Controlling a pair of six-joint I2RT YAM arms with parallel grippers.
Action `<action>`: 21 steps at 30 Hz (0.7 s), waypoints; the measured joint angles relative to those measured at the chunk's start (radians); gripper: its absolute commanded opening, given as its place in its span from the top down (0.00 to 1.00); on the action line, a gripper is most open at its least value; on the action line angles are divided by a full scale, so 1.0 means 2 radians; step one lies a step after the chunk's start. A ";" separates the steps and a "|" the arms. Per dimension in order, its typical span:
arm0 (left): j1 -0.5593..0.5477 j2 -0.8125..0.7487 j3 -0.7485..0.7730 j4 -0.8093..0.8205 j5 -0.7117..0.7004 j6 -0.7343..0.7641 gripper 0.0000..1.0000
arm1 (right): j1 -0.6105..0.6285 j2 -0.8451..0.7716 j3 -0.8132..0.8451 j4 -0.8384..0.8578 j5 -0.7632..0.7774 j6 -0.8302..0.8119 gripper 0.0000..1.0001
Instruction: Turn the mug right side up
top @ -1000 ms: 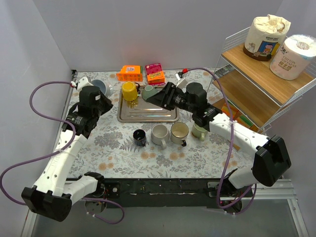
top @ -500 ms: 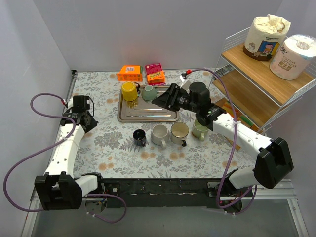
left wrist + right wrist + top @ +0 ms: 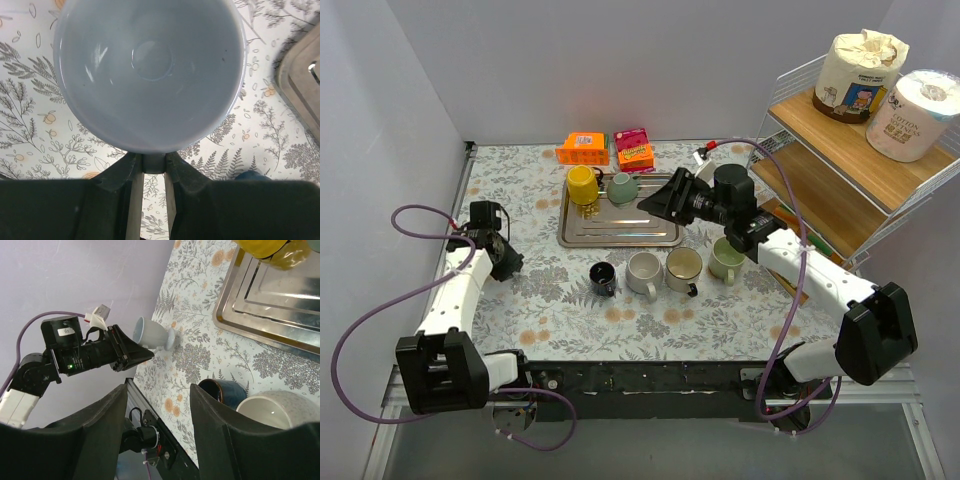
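A pale blue-grey mug (image 3: 150, 70) fills the left wrist view with its mouth toward the camera and the flowered table behind it. My left gripper (image 3: 153, 162) is shut on the mug's handle. In the right wrist view the same mug (image 3: 150, 335) hangs from the left gripper (image 3: 150, 351) low over the table's left side; I cannot tell whether it touches. In the top view the left gripper (image 3: 508, 264) hides the mug. My right gripper (image 3: 655, 203) hovers open over the tray, empty, with its fingers (image 3: 100, 430) wide apart.
A metal tray (image 3: 620, 235) holds a yellow mug (image 3: 583, 185) and a grey-green mug (image 3: 622, 187). In front of it stand a dark blue mug (image 3: 603, 277), a white mug (image 3: 643, 272), a cream mug (image 3: 683, 268) and a green mug (image 3: 725, 260). Two boxes (image 3: 582, 149) lie at the back; a wire shelf (image 3: 840, 170) stands right.
My left arm has moved toward the near edge along the table's left side and lowered, carrying the mug. My right gripper has drifted slightly right, still open.
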 measured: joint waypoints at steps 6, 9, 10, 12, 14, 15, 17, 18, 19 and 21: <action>0.002 0.022 -0.022 0.000 -0.013 -0.044 1.00 | -0.015 -0.010 -0.013 0.000 -0.010 0.000 0.41; 0.002 0.021 -0.033 0.007 -0.028 -0.061 1.00 | -0.023 -0.013 -0.016 -0.001 -0.016 0.000 0.41; 0.002 0.019 -0.037 0.014 -0.033 -0.065 1.00 | -0.025 -0.014 -0.016 0.000 -0.018 0.000 0.41; 0.003 0.017 -0.045 0.024 -0.049 -0.075 1.00 | -0.029 -0.015 -0.019 0.001 -0.021 0.001 0.41; 0.002 0.014 -0.053 0.031 -0.062 -0.084 1.00 | -0.032 -0.016 -0.023 0.000 -0.023 0.001 0.41; 0.002 0.011 -0.057 0.033 -0.069 -0.089 1.00 | -0.034 -0.016 -0.023 0.000 -0.024 0.001 0.40; 0.003 0.007 -0.064 0.036 -0.082 -0.097 0.87 | -0.035 -0.016 -0.023 0.001 -0.025 0.001 0.40; 0.003 0.005 -0.067 0.037 -0.088 -0.100 0.82 | -0.036 -0.016 -0.023 0.001 -0.026 0.001 0.40; 0.003 0.003 -0.070 0.037 -0.093 -0.103 0.74 | -0.037 -0.016 -0.023 0.000 -0.026 0.001 0.39; 0.003 0.002 -0.072 0.036 -0.102 -0.110 0.58 | -0.038 -0.016 -0.023 0.000 -0.026 0.002 0.39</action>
